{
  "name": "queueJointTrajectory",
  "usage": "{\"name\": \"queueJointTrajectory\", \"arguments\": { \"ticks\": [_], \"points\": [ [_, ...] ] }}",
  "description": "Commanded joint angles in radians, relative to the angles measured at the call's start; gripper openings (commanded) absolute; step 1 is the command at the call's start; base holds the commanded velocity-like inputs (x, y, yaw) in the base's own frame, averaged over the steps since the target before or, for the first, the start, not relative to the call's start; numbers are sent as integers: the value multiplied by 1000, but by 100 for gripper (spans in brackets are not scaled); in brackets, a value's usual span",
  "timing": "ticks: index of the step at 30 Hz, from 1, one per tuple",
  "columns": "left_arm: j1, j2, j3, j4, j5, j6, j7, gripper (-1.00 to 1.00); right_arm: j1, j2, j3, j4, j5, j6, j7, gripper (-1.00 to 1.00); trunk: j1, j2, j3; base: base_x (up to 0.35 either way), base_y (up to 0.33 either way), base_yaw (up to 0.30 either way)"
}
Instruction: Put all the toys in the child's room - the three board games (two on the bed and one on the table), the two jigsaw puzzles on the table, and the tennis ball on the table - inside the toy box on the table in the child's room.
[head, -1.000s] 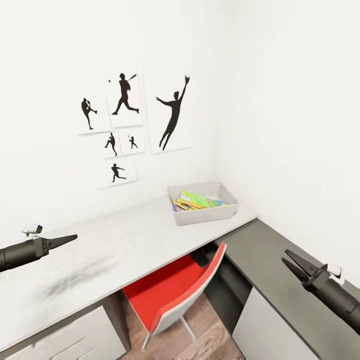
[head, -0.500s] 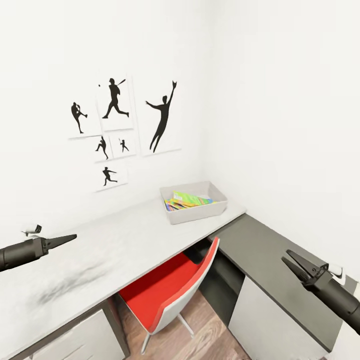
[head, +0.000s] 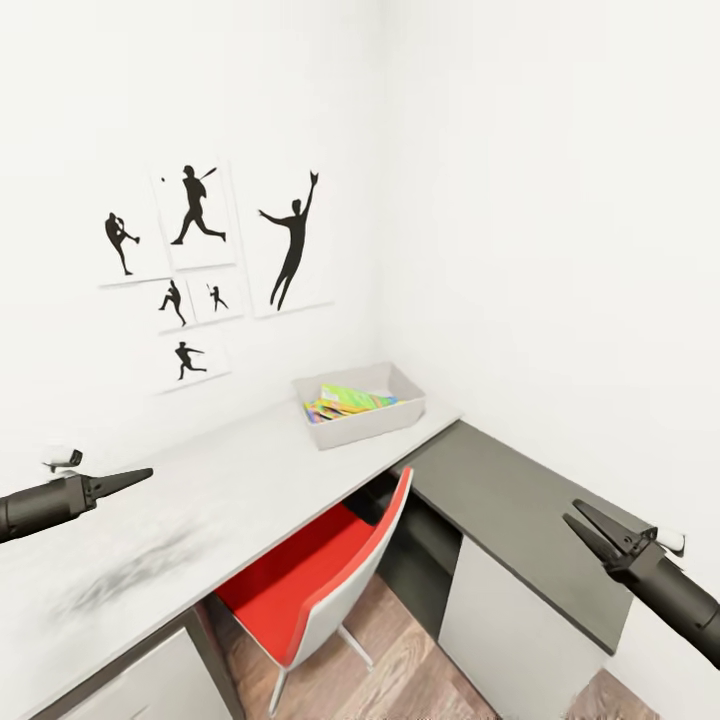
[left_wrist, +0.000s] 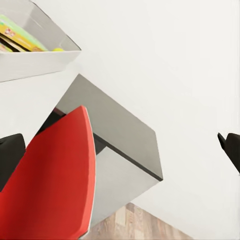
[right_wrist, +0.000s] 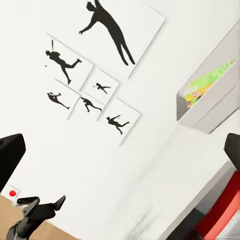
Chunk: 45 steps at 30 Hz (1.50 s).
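Sitting at the far end of the pale counter (head: 230, 480), by the corner of the room, your toy box (head: 360, 404) holds colourful flat toys, a green-yellow printed box (head: 350, 398) lying on top. A lower dark grey top (head: 510, 510) joins the counter there, with a red chair (head: 310, 585) tucked beneath. Baseball silhouette pictures (head: 215, 250) hang on the wall. Your left claw (head: 125, 480) hangs over the counter, spread open, holding nothing. Your right claw (head: 588, 525) hovers over the dark top, spread and empty.
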Motion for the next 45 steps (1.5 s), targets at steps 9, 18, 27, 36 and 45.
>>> {"name": "queueJointTrajectory", "arguments": {
  "ticks": [9, 18, 27, 36, 45],
  "points": [
    [0, 0, 0, 0, -2, 11, -4, 100, -1, 0, -1, 1, -1, 5, 1, 100, 0, -2, 9, -94, 6, -203],
    [0, 0, 0, -1, -2, 11, -4, 100, -1, 0, -1, 4, -1, 5, 1, 100, 0, -2, 20, -81, 0, -203],
    [0, 0, -1, -2, -2, 11, -4, 100, -1, -1, -2, 6, -1, 5, 1, 100, 0, -2, 31, -80, 0, -203],
    [0, 0, -1, -2, -2, 11, -4, 100, -1, -1, -1, 6, -1, 5, 0, 100, 0, -2, 42, -80, 0, -203],
    [0, 0, -1, -2, -2, 11, -4, 100, -1, -1, -2, 6, -1, 5, 0, 100, 0, -2, 53, -80, 0, -203]
  ]
}}
